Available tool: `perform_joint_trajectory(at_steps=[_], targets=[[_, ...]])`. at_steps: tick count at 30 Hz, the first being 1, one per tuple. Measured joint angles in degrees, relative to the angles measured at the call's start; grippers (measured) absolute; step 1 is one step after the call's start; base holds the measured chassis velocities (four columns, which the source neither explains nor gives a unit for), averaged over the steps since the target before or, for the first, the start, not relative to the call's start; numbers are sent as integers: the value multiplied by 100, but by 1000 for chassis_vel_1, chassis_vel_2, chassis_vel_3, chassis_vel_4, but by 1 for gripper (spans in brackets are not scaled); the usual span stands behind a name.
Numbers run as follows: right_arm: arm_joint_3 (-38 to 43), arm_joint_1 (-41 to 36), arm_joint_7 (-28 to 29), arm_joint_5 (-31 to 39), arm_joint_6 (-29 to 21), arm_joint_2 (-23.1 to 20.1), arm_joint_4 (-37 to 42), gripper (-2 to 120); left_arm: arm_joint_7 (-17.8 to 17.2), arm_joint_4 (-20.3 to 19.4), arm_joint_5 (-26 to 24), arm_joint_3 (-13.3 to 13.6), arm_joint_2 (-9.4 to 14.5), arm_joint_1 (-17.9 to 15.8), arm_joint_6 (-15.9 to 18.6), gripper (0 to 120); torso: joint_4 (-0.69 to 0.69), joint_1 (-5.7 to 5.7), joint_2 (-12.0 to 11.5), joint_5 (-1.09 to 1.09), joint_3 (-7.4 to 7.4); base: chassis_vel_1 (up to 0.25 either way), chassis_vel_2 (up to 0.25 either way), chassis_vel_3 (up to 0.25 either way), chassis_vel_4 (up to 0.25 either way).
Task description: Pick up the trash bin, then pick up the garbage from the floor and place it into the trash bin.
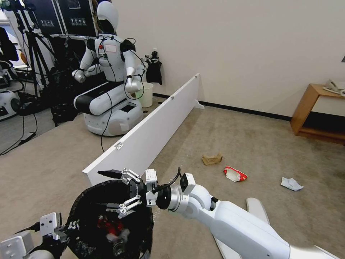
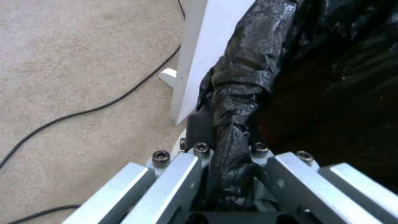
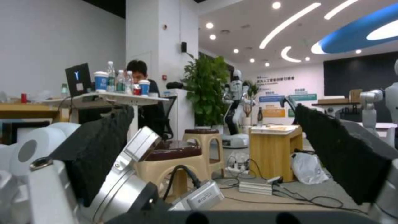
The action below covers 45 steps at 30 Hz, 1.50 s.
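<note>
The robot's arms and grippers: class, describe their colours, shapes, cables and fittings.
The right arm is glossy white with a silver wrist and a looping black cable. The right gripper has silver linkages and black padded fingers. The left gripper shows bare aluminium bars with dark bolts.

Your right arm reaches in from the lower right and across to the left, wrist level, with the right gripper (image 1: pixel 115 190) spread wide, its black-padded fingers (image 3: pixel 344 155) parted and empty. Your left arm sits low at the lower left corner, and the left gripper (image 2: pixel 230 146) is clamped on the trash bin (image 1: pixel 90 216) at its bag-lined rim.
</note>
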Motion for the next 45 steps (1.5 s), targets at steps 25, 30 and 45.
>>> perform_joint_trajectory(at_steps=[25,30,45], targets=[[2695,-1154,3485,-1187,-392,-1106,1078,100,39,0,102,45,61,-161,0,1,-1,0,0,2,0,0,0,0,0],[4185,-2603,3897,-1553,-1196,-1344,1521,100,81,0,87,32,97,-206,0,1,-1,0,0,3,0,0,0,0,0],[6351,-5162,4543,-2669,-3204,-1017,2424,100,121,0,111,57,158,-179,0,1,0,0,0,1,-1,0,0,0,0]])
